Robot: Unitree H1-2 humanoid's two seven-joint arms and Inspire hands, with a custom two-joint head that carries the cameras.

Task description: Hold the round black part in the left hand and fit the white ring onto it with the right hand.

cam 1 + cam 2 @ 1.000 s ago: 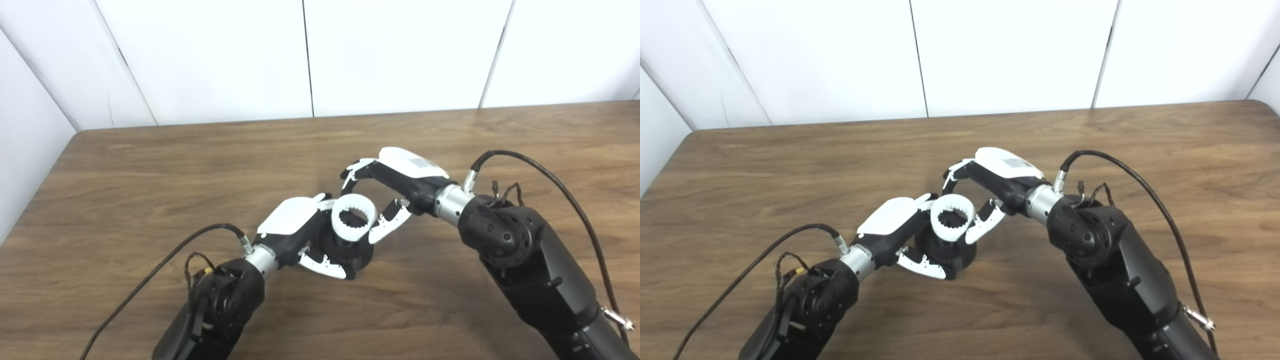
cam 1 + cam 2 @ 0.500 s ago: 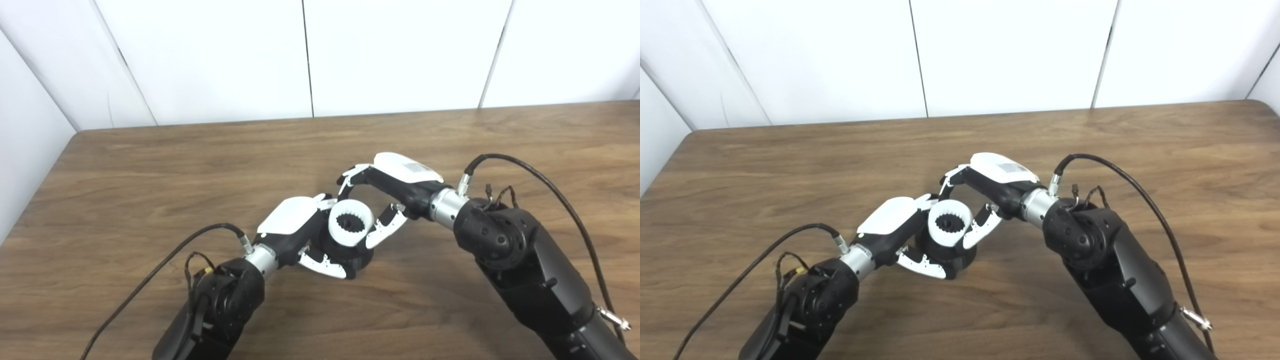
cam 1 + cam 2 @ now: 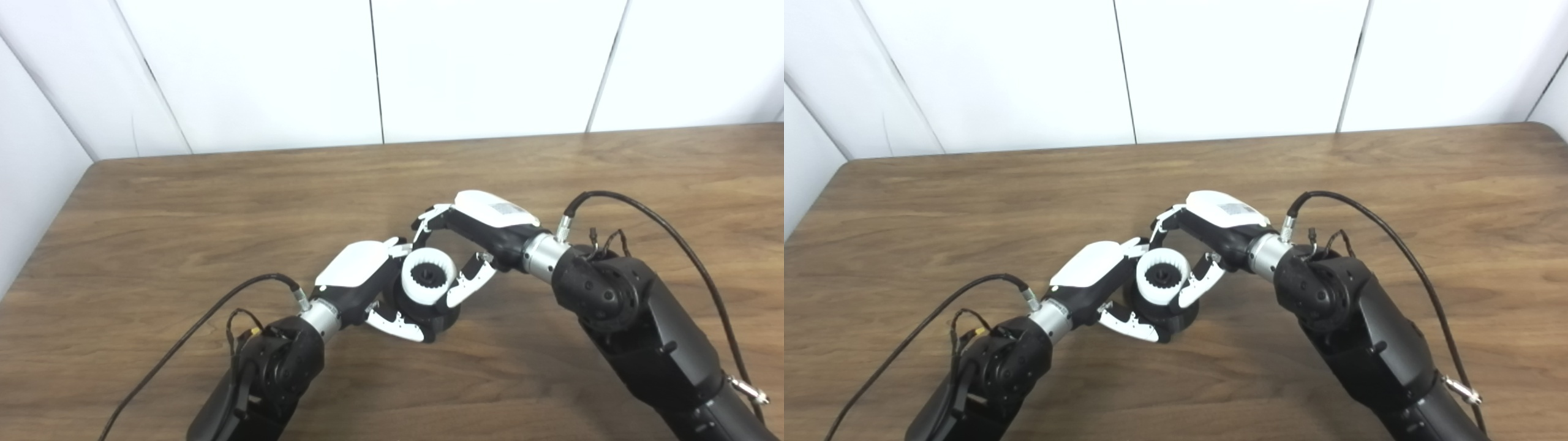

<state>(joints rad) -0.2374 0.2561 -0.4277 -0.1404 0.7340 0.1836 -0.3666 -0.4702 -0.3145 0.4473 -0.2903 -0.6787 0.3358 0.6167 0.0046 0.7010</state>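
Seating white ring [image 3: 428, 278] onto round black part [image 3: 429, 312] at frame center: left hand [image 3: 367, 288] gripping part, right hand [image 3: 474, 242] fingers pinching ring, should press level, teeth aligned.

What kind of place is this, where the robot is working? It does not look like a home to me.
Probably a lab or test station. A bare wooden table stands against plain white wall panels, and nothing is on it but the white ring and black part between the left hand and right hand.
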